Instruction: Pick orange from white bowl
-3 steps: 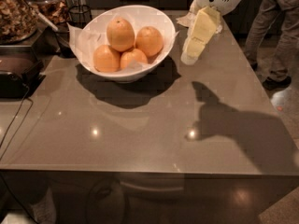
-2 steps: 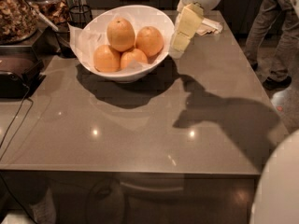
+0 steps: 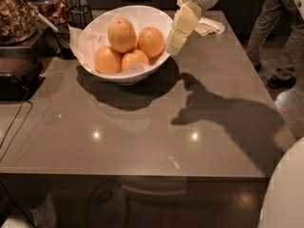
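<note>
The white bowl (image 3: 137, 72) stands at the back left of the grey table, lined with crinkled white paper. The orange (image 3: 121, 34), the largest and palest fruit, sits on top at the bowl's middle, above three smaller, deeper-orange fruits. My gripper (image 3: 178, 32) hangs from the white arm at the top of the view, its pale yellow fingers (image 3: 186, 19) pointing down-left just over the bowl's right rim, to the right of the fruit. It holds nothing.
A jar of dried food (image 3: 16, 15) and a dark appliance (image 3: 14, 77) stand at the left edge with a cable (image 3: 16, 127) running down. A folded cloth (image 3: 209, 26) lies behind the gripper. A person's legs (image 3: 275, 37) stand at the right.
My gripper has moved left, from beside the bowl to over its right rim. A white part of my body now shows at the lower right.
</note>
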Available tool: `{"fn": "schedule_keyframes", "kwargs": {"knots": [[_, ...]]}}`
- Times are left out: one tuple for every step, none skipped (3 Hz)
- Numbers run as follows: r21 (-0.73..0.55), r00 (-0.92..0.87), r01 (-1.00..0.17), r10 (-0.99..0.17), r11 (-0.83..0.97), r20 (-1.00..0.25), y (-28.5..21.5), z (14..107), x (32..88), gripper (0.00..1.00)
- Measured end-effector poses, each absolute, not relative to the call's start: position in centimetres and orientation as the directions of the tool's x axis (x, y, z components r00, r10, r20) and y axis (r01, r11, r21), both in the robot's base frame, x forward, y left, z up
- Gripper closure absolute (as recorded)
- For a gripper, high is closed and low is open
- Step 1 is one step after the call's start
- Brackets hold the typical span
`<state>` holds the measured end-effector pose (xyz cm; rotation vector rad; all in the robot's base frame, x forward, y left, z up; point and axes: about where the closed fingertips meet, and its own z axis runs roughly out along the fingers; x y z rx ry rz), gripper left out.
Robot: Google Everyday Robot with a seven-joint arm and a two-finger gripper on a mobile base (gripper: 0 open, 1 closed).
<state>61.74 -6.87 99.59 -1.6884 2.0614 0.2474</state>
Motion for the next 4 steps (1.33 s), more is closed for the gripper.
{"fn": "schedule_keyframes", "kwargs": {"knots": [[-0.163,-0.110,-0.965,-0.880,0.206,-0.463,-4.5,99.6,63.7,0.00],[-0.171,-0.062,-0.972,-0.875,0.163,-0.479,-1.4,100.0,65.8,0.00],[-0.200,0.022,-0.976,-0.880,0.083,-0.474,1.4,99.8,67.2,0.00],[-0.213,0.021,-0.971,-0.857,0.105,-0.515,1.5,100.0,67.6,0.00]]}}
